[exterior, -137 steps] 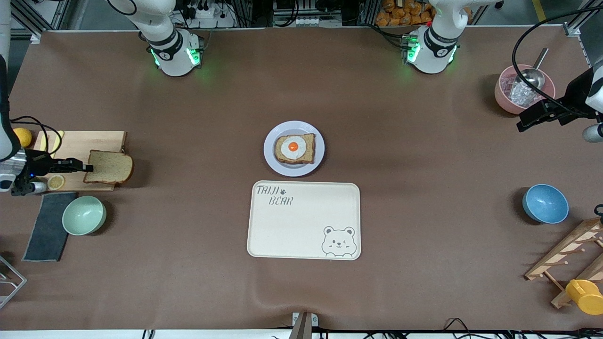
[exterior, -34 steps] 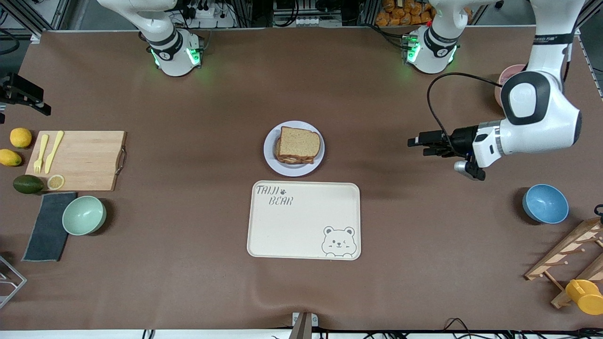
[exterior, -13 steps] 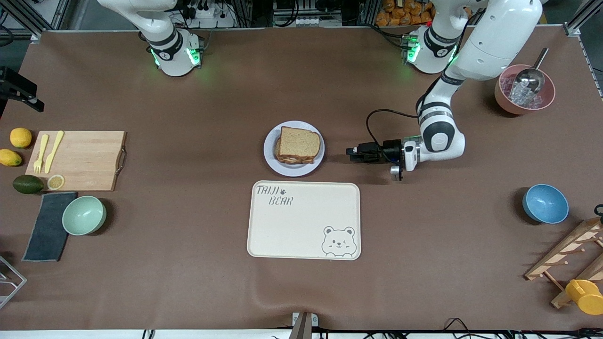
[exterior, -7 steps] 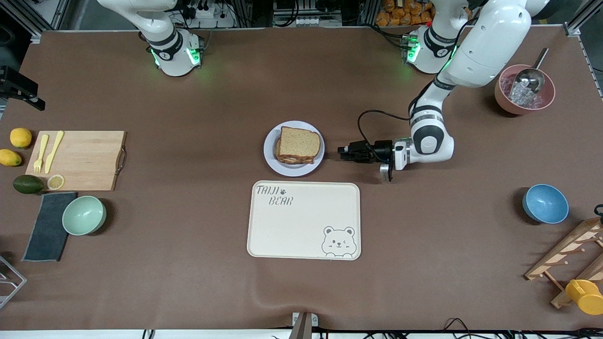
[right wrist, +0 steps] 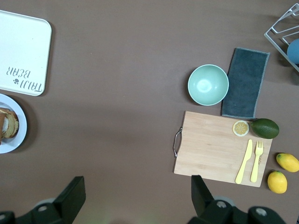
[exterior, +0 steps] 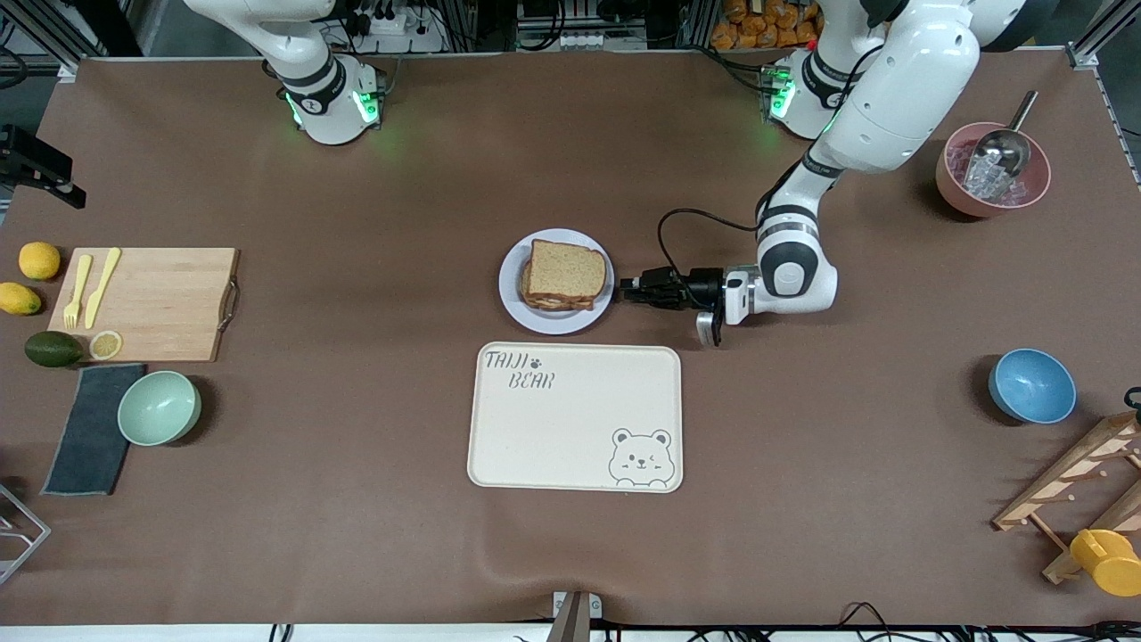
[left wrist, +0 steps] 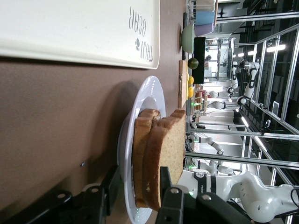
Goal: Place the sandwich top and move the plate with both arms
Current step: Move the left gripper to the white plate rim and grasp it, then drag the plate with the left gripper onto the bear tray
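Observation:
The sandwich top (exterior: 565,270) lies on the lower slice on the plate (exterior: 541,319) at mid-table; the egg is hidden. My left gripper (exterior: 627,290) is low at the plate's rim toward the left arm's end. In the left wrist view my left gripper (left wrist: 137,184) is open. Its fingers are at the plate's edge (left wrist: 150,95), beside the sandwich. My right gripper (right wrist: 138,186) is open and empty, high over the right arm's end of the table, and waits there.
The cream bear tray (exterior: 499,446) lies just nearer the camera than the plate. A cutting board (exterior: 160,303), green bowl (exterior: 159,407), grey cloth (exterior: 89,428), lemons and an avocado sit at the right arm's end. A blue bowl (exterior: 1031,385), pink bowl (exterior: 954,192) and wooden rack (exterior: 1070,481) sit at the left arm's end.
The bread slice went from the cutting board onto the egg slice and my right arm pulled back. My left gripper has come in low from the table's end to the plate's rim.

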{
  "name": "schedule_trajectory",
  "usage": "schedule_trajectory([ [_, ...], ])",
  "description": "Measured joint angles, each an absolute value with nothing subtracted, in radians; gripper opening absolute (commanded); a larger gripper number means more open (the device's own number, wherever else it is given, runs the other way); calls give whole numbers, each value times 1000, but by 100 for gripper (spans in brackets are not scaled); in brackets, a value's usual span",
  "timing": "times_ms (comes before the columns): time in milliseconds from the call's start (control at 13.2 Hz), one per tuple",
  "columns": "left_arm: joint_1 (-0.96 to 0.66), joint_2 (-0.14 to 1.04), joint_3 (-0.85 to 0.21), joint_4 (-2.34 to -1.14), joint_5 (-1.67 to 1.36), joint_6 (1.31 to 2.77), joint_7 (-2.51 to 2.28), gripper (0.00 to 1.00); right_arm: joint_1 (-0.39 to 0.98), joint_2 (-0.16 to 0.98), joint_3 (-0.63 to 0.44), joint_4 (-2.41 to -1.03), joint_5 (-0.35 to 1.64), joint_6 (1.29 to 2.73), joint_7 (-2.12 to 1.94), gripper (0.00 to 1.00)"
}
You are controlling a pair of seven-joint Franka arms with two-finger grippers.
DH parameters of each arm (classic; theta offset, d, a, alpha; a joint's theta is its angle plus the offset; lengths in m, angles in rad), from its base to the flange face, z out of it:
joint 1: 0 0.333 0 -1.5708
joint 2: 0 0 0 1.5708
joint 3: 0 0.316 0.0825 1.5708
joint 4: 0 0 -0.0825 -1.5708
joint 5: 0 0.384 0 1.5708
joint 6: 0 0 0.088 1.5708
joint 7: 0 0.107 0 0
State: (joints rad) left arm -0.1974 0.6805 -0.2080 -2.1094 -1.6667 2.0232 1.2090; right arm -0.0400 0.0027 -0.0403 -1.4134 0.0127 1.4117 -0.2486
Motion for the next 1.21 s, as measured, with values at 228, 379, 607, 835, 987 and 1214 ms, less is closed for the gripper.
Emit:
schedule_trajectory([
  [228,-207,687,-208,-2100,-1667,2047,1209,39,-40,3,-40,-1413,13,1412,-249,100],
  [379,-215,689,-208,-2097,-1667,2060,1211,36,-40,3,-40,-1413,13,1412,-248,100],
  [607,-234,690,-208,-2093,-1667,2094,1214,35,-40,3,-41,-1413,13,1412,-248,100],
  [835,-244,694,-208,-2091,-1667,2104,1214,34,-40,3,-41,-1413,12,1412,-248,100],
  [987,-244,695,-208,-2089,-1667,2104,1214,31,-40,3,-42,-1413,12,1412,-248,100],
  [1214,-250,697,-208,-2088,-1682,2104,1214,30,-40,3,-42,-1413,12,1412,-248,100],
])
